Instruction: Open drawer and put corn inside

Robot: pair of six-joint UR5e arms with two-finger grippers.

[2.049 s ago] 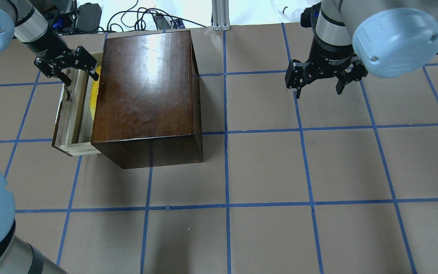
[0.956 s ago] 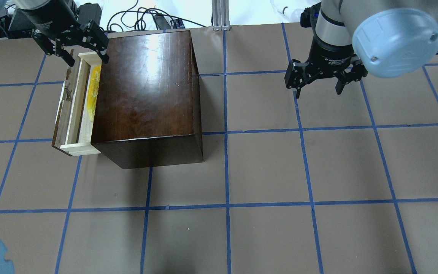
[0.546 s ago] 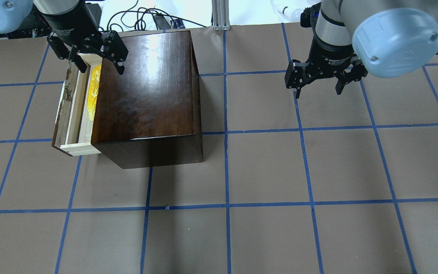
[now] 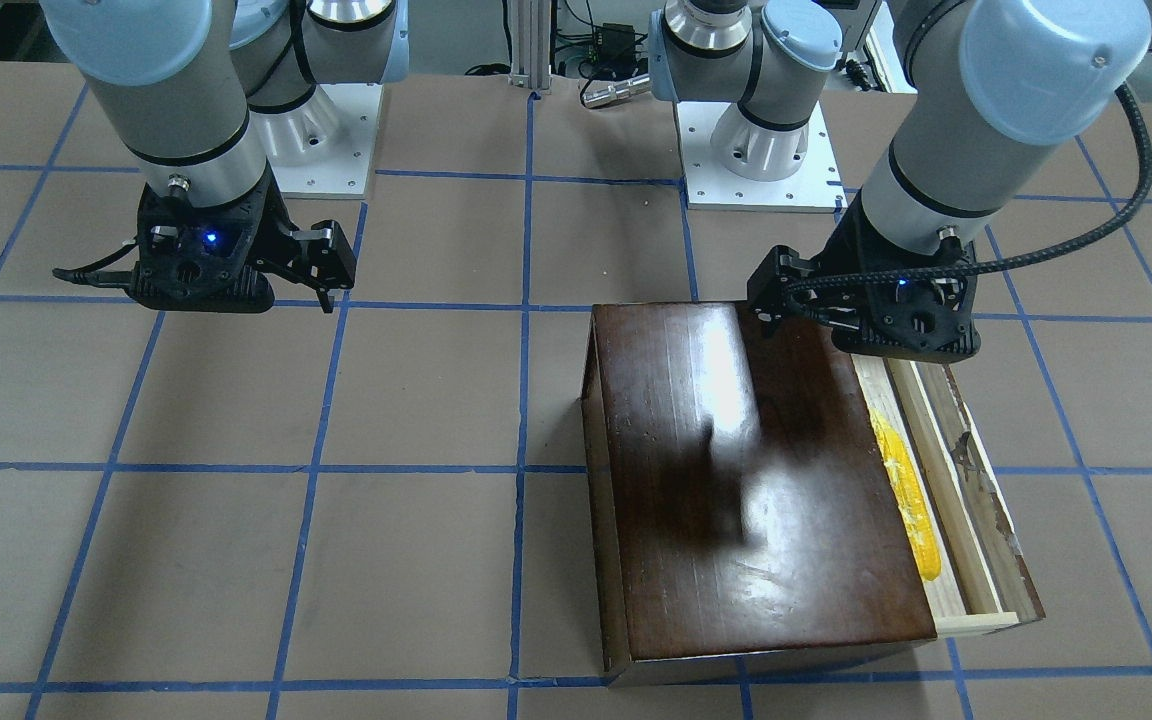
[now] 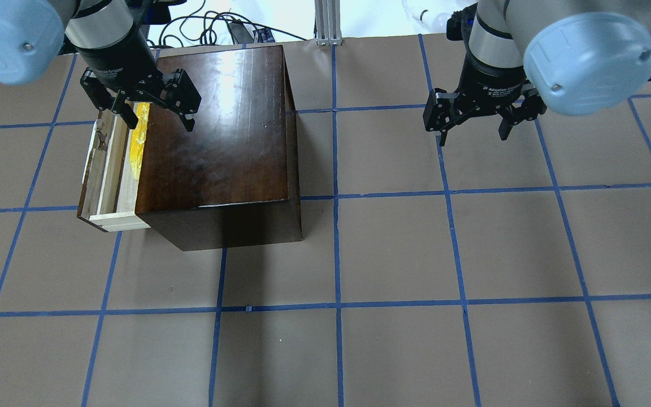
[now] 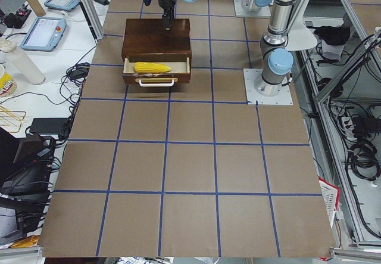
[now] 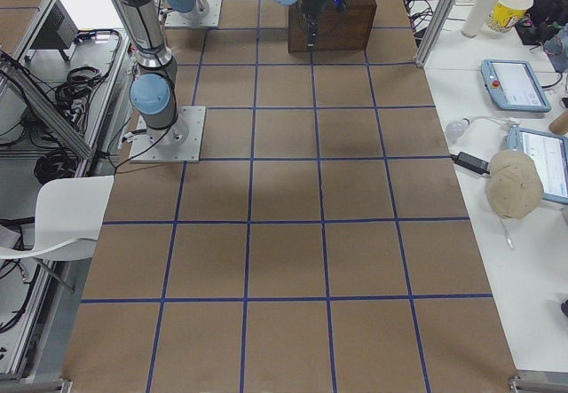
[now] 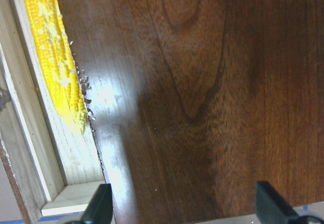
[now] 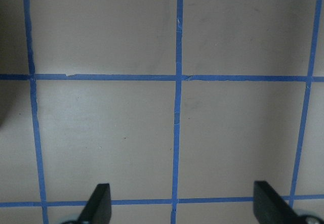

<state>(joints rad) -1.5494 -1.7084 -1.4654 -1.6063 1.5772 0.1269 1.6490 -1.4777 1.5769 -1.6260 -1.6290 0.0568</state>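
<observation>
corn (image 5: 138,138) lies inside the drawer (image 5: 112,169), along its length, close to the side where the drawer goes into the box (image 5: 218,124). in the overhead view the edge of the box top hides a part of it. in the view from the left end of the counter the cob is seen better, lying flat on the pale wood floor of the drawer. the drawer is pulled out only partly. its dark front panel is worn and chipped and carries a light handle (image 6: 156,81). the box is of glossy dark brown wood and stands on the counter (image 5: 393,249), which is covered with brown paper and blue tape lines in squares.

the left tool (image 5: 160,121) hangs over one end of the box, the end at the top of the overhead view, above the line where the box top meets the drawer. its fingers (image 5: 131,118) are wide apart and hold nothing. in the left wrist view only the box top shows between them, and the corn is off to the side, not touched.

the right tool (image 5: 473,133) is well apart from the box, over bare counter. its fingers are also apart, with only paper and tape lines below them.
</observation>
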